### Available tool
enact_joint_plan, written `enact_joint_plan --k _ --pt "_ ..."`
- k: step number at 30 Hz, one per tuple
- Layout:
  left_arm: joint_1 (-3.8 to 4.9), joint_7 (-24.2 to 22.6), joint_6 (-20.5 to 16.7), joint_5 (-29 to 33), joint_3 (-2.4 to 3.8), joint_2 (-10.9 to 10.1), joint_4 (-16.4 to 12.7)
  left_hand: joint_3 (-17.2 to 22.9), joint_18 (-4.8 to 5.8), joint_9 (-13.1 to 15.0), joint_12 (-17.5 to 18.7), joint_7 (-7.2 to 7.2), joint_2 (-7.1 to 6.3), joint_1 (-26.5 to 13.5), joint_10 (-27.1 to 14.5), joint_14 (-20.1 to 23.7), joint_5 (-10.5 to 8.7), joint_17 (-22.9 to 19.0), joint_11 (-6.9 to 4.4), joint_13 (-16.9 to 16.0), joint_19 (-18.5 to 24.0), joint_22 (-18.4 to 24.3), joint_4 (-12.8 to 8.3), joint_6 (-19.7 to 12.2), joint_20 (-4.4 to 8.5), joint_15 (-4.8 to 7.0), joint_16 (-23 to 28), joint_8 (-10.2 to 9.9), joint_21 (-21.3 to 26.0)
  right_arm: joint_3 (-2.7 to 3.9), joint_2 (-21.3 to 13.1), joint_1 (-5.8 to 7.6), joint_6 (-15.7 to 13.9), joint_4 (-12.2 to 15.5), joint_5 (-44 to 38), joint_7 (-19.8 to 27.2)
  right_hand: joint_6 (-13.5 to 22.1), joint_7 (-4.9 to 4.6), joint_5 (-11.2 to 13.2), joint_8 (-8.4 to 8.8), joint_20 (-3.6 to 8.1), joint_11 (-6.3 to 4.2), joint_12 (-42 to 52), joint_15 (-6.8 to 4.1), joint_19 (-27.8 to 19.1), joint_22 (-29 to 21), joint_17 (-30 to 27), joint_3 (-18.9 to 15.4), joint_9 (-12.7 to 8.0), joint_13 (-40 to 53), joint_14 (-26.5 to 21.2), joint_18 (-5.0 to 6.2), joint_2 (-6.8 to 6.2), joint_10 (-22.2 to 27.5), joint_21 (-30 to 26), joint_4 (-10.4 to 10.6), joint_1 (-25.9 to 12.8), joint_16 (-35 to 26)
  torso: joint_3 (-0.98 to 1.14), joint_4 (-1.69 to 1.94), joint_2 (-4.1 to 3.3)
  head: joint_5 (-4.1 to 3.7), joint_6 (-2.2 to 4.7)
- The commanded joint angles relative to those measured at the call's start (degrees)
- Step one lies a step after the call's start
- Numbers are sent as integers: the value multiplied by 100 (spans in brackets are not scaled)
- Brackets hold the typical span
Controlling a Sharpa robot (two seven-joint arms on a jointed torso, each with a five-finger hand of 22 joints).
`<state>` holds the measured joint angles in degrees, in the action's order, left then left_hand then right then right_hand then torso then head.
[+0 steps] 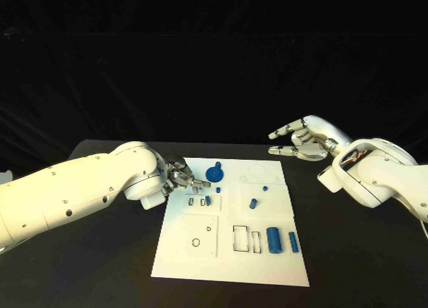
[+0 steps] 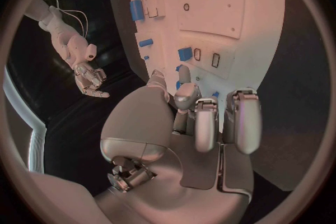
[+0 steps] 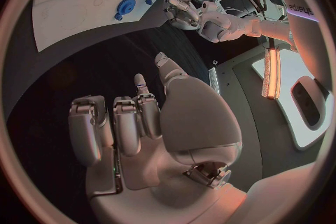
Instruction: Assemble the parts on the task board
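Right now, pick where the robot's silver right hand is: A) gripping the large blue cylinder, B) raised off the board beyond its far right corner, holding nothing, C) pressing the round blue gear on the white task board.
B: the right hand hangs past the white task board with fingers apart and nothing in them.

On the black tabletop (image 1: 94, 269) lies the white task board (image 1: 234, 256). The left robot hand (image 1: 183, 179) reaches over the board's left edge, fingers curled near a small blue part (image 1: 218, 190). A blue gear (image 1: 215, 173) sits just beyond. Two blue cylinders (image 1: 274, 240) lie near the board's right edge. The right robot hand (image 1: 301, 142) hovers beyond the board's far right corner, fingers apart.
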<state>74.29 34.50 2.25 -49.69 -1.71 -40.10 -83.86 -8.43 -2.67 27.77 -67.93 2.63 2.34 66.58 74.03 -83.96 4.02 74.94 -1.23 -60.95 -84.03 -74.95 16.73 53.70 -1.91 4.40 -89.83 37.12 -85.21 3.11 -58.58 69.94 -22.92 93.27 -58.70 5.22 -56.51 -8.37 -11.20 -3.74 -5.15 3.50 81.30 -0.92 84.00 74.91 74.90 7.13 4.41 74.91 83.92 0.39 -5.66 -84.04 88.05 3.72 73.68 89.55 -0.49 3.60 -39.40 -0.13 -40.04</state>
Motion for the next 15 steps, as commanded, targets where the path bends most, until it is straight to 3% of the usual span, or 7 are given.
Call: enact_joint_plan --k 1,7,15 --pt "29 320 446 -476 1 141 130 -80 96 112 -57 4 13 -89 64 -604 -66 1506 -5 -40 -316 -649 -1 -75 38 30 -17 89 -30 -2 8 3 45 -21 92 -4 -61 -1 -8 -40 -22 -7 -36 20 365 1061 1367 -3 7 1070 572 67 17 -200 -30 -25 65 -30 10 -1 4 24 -26" --pt "47 377 704 -658 -9 437 435 -151 104 195 -99 -1 19 -114 89 -604 -90 1506 -9 -89 -328 -694 1 -114 42 33 -17 153 -53 -5 16 4 55 -58 94 -34 -65 0 -13 -41 -21 -8 -40 20 364 1059 1362 -4 8 1067 571 67 19 -199 -31 -25 67 -33 -2 -4 -4 43 -44" --pt "47 405 940 -751 -77 759 770 -210 113 269 -151 -11 29 -134 125 -604 -95 1506 -17 -150 -344 -745 -1 -131 47 39 -17 211 -80 -6 31 4 77 -83 94 -44 -75 3 -32 -43 -19 -10 -50 17 352 1036 1340 -13 10 1061 566 73 23 -195 -43 -23 67 -45 -6 -11 -11 51 -68"
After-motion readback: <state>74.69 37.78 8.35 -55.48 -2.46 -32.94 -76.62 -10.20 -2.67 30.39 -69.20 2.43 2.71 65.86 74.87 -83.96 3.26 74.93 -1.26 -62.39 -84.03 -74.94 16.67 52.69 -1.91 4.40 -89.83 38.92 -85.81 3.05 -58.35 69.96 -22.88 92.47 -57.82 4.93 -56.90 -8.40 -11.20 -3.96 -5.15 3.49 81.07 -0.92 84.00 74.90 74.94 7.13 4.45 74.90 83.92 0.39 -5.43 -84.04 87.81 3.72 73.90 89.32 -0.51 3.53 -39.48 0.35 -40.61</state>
